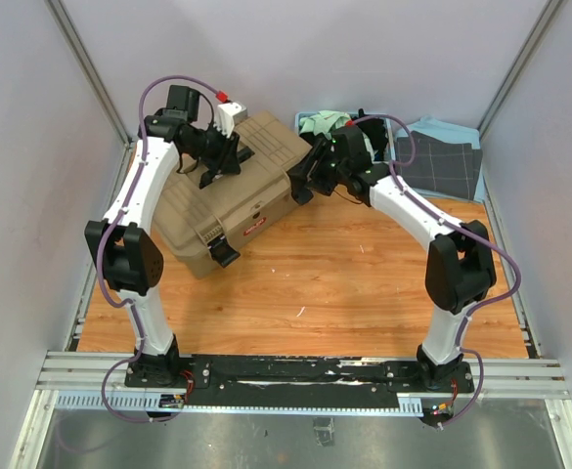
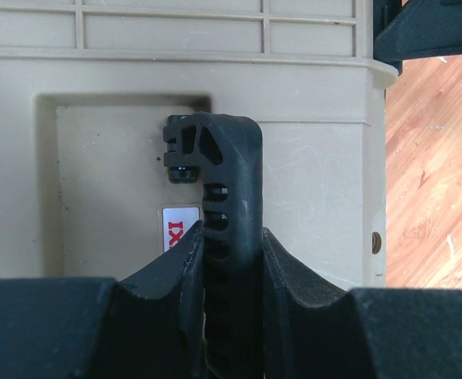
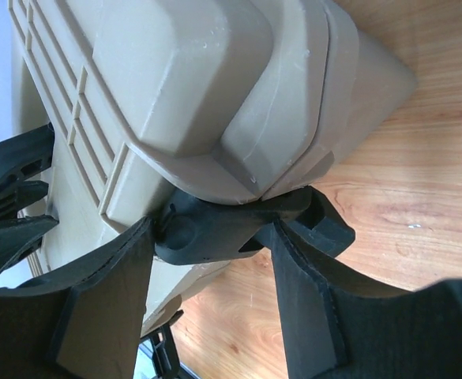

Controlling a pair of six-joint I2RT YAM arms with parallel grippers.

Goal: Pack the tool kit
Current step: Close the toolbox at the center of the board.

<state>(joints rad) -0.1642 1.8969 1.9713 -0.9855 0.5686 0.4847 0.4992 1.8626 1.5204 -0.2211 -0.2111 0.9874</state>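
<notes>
The toolbox (image 1: 183,210) sits lid down towards the far left of the wooden table (image 1: 364,283). At its right end, the right gripper (image 3: 211,237) has its fingers part shut around a black latch (image 3: 325,225), likely to snap it shut. On top, the left gripper (image 2: 232,245) is clamped on the raised handle (image 2: 231,158), probably steadying the box.
</notes>
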